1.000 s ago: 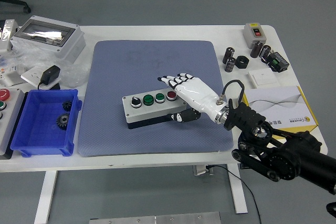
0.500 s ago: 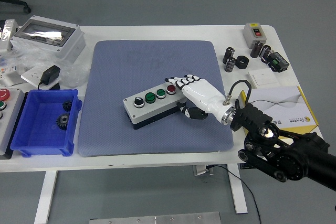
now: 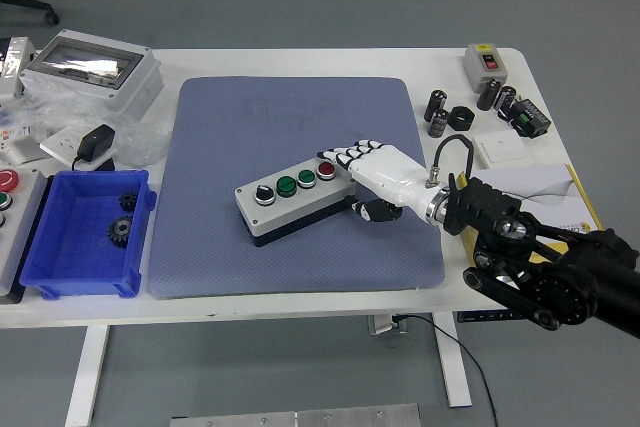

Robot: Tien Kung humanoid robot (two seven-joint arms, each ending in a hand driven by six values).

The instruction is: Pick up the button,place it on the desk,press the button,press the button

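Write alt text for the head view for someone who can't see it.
The right robot hand is at the right end of a grey button box, fingers by its red button, on a blue-grey mat on a white table. A blue bin holding gears sits left.

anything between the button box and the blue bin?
In the head view, only bare blue-grey mat and a narrow strip of white table lie between the button box and the blue bin. No object sits in that stretch.

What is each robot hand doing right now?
Left hand: not in view.
Right hand: fingers over the button box at its red-button end, thumb beside it; whether it grips cannot be told.
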